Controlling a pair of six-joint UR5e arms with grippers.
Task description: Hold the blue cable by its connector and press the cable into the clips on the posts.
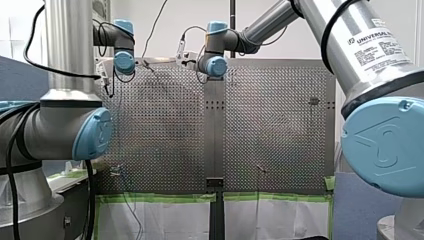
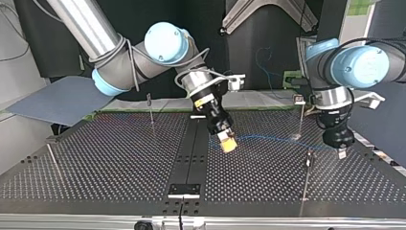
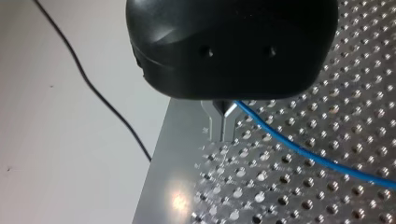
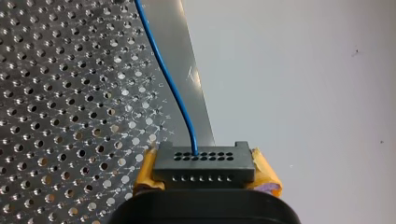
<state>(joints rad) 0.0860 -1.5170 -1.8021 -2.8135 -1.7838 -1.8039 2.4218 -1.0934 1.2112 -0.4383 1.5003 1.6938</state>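
Note:
The blue cable (image 2: pixel 277 140) lies low over the perforated table (image 2: pixel 119 158) between my two grippers. My right gripper (image 2: pixel 228 143), with yellow pads (image 4: pixel 266 175), is shut on the cable's black connector (image 4: pixel 203 163) near the table's middle strip. From the connector the cable (image 4: pixel 166 77) runs away ahead of it. In the top view, my left gripper (image 2: pixel 342 154) stands at the right. Its metal fingers (image 3: pixel 222 126) are shut, and the cable (image 3: pixel 303 149) comes out from them across the holes. A thin post (image 2: pixel 301 115) stands just behind the cable and another post (image 2: pixel 308 177) just in front of it.
A third post (image 2: pixel 151 112) stands at the back left of the top view, and a fourth post stands near the left edge. A black bracket (image 2: pixel 184 190) sits on the centre strip at the near edge. A thin black wire (image 3: pixel 98 93) runs over the floor beside the table.

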